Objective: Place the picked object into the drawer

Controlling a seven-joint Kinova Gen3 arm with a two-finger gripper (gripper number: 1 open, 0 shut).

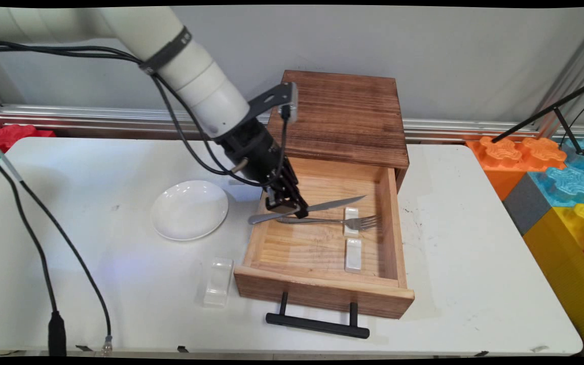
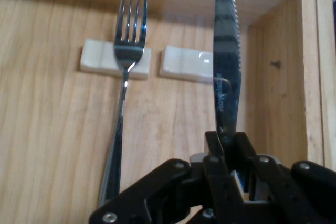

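Observation:
My gripper (image 1: 287, 207) (image 2: 227, 142) is shut on a steel knife (image 1: 337, 204) (image 2: 227, 51), held by its handle a little above the floor of an open wooden drawer (image 1: 322, 294). The serrated blade points toward the drawer's right wall (image 2: 273, 77). Just beside the knife, a fork (image 1: 332, 221) (image 2: 126, 77) lies in the drawer with its neck on a white rest (image 1: 351, 230) (image 2: 97, 59). A second white rest (image 1: 353, 255) (image 2: 184, 62) lies bare next to it; in the hand view the blade hangs by its right end.
The drawer sticks out of a dark wooden cabinet (image 1: 340, 116) and has a black handle (image 1: 317, 324). A white plate (image 1: 189, 209) sits left of the drawer. Another white rest (image 1: 218, 282) lies on the table by the drawer's front left corner. Coloured foam blocks (image 1: 550, 172) stand at right.

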